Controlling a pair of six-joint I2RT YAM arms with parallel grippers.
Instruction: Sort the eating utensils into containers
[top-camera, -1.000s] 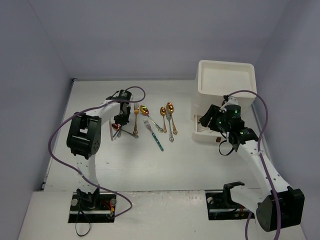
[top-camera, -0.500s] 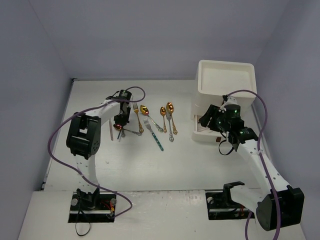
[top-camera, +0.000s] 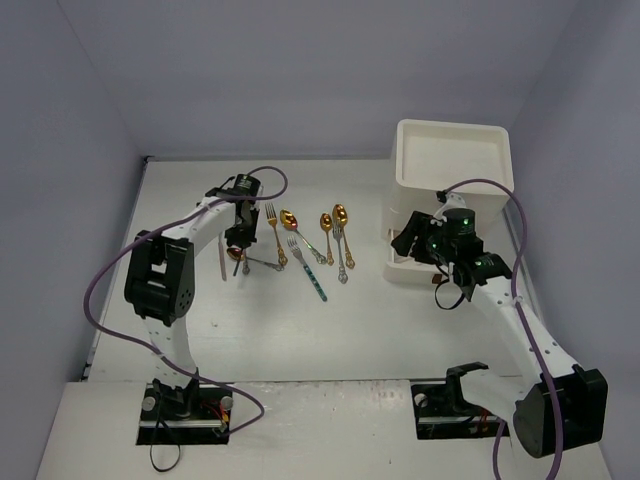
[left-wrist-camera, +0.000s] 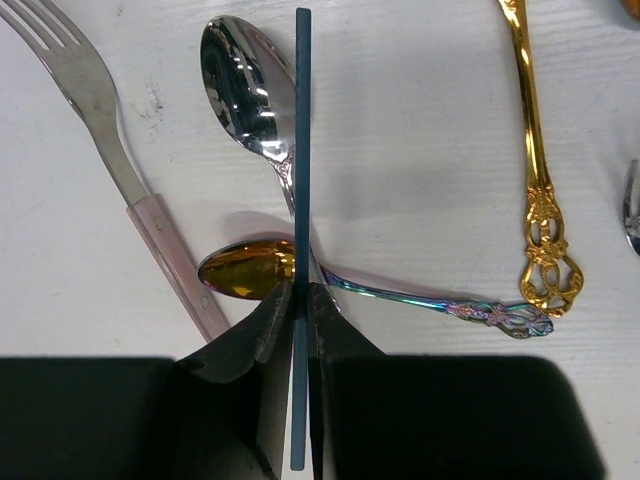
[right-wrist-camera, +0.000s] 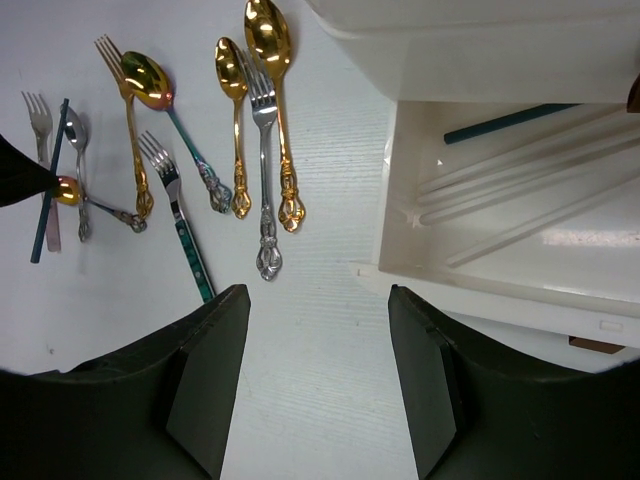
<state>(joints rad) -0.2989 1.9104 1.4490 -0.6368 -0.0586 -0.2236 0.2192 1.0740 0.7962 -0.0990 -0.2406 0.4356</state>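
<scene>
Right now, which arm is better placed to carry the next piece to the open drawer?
Left. The left gripper is shut on a thin teal stick, so it only has to carry it across. The right gripper is open and holds nothing, hovering beside the open drawer.

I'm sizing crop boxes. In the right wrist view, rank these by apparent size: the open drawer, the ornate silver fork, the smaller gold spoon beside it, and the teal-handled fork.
1. open drawer, by far
2. ornate silver fork
3. smaller gold spoon and teal-handled fork look about equally long; I won't rank them.
</scene>
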